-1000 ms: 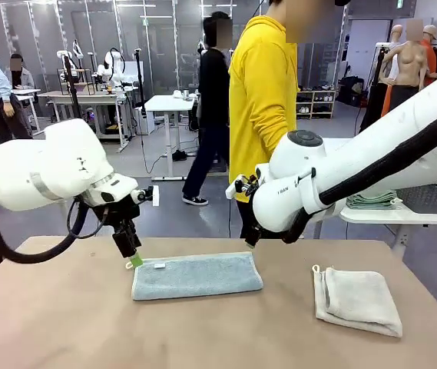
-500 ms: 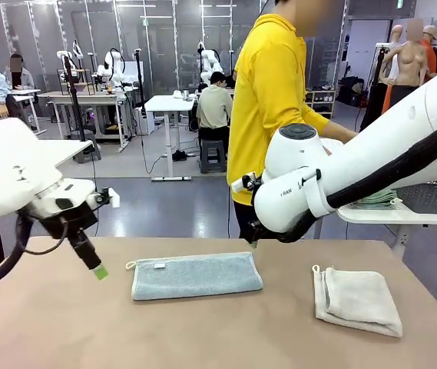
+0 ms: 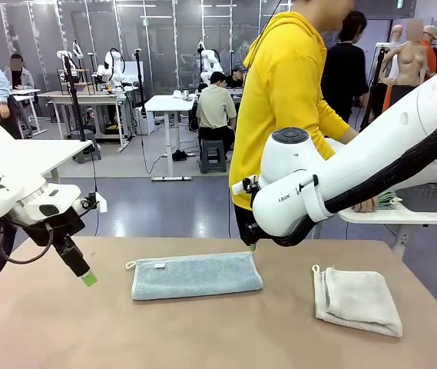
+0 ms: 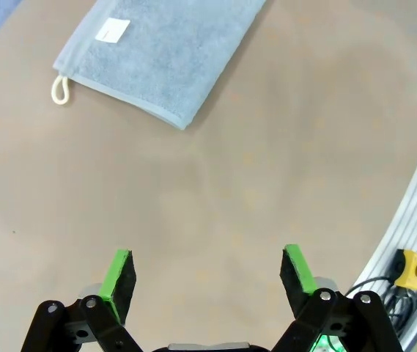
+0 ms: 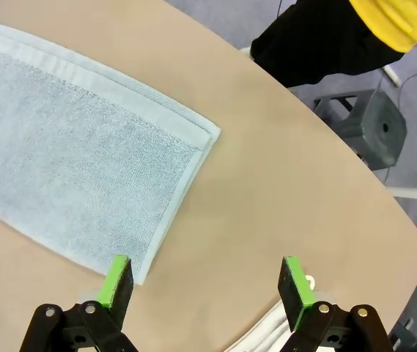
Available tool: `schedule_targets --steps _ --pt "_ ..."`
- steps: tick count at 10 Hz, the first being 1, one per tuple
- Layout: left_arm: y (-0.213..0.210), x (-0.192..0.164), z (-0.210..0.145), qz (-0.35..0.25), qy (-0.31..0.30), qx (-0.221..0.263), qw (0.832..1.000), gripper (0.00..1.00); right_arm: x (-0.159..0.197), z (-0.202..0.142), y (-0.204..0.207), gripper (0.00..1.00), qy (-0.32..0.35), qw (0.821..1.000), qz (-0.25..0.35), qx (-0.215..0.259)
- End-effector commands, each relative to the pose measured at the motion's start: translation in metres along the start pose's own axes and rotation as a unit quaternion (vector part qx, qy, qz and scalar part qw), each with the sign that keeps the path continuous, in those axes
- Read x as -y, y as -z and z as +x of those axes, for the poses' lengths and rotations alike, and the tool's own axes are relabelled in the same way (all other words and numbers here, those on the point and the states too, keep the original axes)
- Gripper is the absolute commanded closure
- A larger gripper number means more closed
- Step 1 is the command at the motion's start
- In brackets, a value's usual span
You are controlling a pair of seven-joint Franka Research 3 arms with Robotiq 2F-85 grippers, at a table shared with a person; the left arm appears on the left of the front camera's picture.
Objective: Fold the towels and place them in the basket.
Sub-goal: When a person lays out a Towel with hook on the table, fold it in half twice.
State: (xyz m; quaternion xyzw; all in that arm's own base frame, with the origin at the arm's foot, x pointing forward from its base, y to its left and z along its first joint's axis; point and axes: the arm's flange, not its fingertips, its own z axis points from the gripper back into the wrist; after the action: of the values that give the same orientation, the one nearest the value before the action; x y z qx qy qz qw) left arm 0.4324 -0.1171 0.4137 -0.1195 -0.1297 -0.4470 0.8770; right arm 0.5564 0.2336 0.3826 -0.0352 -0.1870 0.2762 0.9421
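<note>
The pale blue-grey towel (image 3: 195, 275) lies folded into a long strip at the table's middle, white label (image 4: 113, 29) up and a cream loop (image 4: 60, 89) at its left end. The cream-white towel (image 3: 359, 300) lies folded at the right. My left gripper (image 3: 87, 277) hangs open, left of the blue towel and apart from it; the left wrist view shows the left gripper (image 4: 208, 273) over bare tabletop. My right gripper (image 5: 204, 282) is open above the blue towel's (image 5: 69, 176) right end, holding nothing. A dark mesh basket (image 3: 433, 196) shows partly at the right edge.
A person in a yellow hoodie (image 3: 287, 100) stands at the far side, with a hand (image 3: 368, 204) on folded green cloths on a white side table (image 3: 395, 217). A grey stool (image 5: 362, 125) stands beyond the table edge. An emergency-stop button (image 4: 413, 268) sits by my left arm's side.
My left gripper has drawn away leftward from the blue towel's left end, which now lies free. The person has leaned toward the side table. The right arm has barely moved.
</note>
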Motion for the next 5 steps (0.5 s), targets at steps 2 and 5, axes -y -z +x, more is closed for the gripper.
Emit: schedule_targets --steps 2,5 --pt "0.0 -0.005 0.006 0.002 -0.002 -0.001 1.0 0.0 0.0 0.0 0.0 0.0 0.0 1.0 0.0 0.0" --pt "0.0 -0.005 0.006 0.002 -0.002 -0.001 1.0 0.0 0.003 0.001 0.021 0.0 0.123 0.988 0.09 -0.024"
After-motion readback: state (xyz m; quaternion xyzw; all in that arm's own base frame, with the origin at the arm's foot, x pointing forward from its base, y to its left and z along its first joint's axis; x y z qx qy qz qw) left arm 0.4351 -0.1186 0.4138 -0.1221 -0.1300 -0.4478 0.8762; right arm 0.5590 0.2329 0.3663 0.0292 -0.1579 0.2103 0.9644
